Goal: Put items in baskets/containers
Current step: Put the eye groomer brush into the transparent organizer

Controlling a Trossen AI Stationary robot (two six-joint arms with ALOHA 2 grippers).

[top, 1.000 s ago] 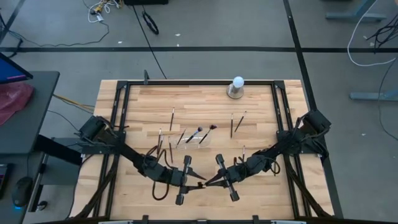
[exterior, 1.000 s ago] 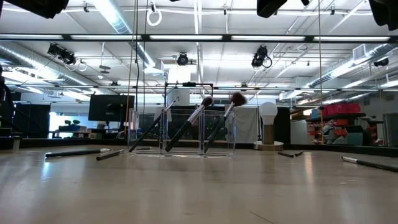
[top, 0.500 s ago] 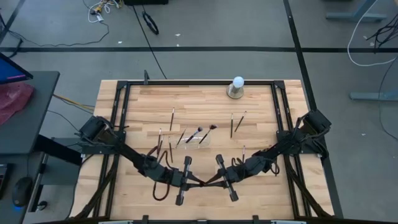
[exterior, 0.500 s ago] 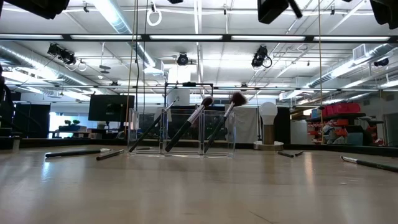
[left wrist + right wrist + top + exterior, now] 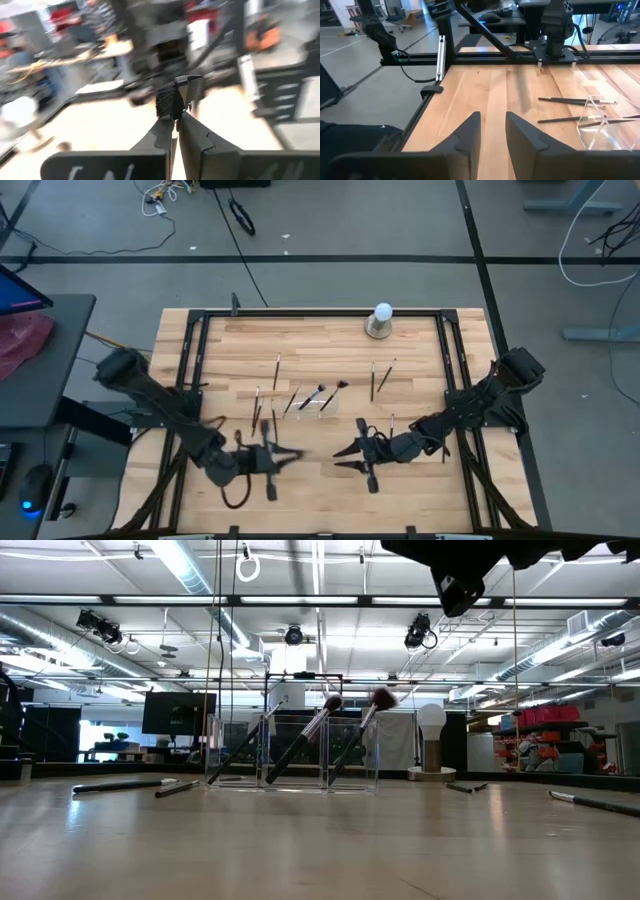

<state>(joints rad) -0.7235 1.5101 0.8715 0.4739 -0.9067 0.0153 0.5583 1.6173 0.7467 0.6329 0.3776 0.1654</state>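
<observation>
Wooden table (image 5: 330, 345) carries a clear holder (image 5: 303, 402) at centre with three brushes (image 5: 308, 742) leaning inside; more brushes (image 5: 380, 378) lie around it. Left gripper (image 5: 285, 457) is clenched on a small dark item, right gripper (image 5: 341, 458) released, both near the front edge.

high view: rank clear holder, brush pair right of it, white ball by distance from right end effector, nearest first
From the right end effector:
1. Clear holder, left of table centre, brushes in it.
2. Brush pair, right of the holder, lying on the wood.
3. White ball, at the far edge.
</observation>
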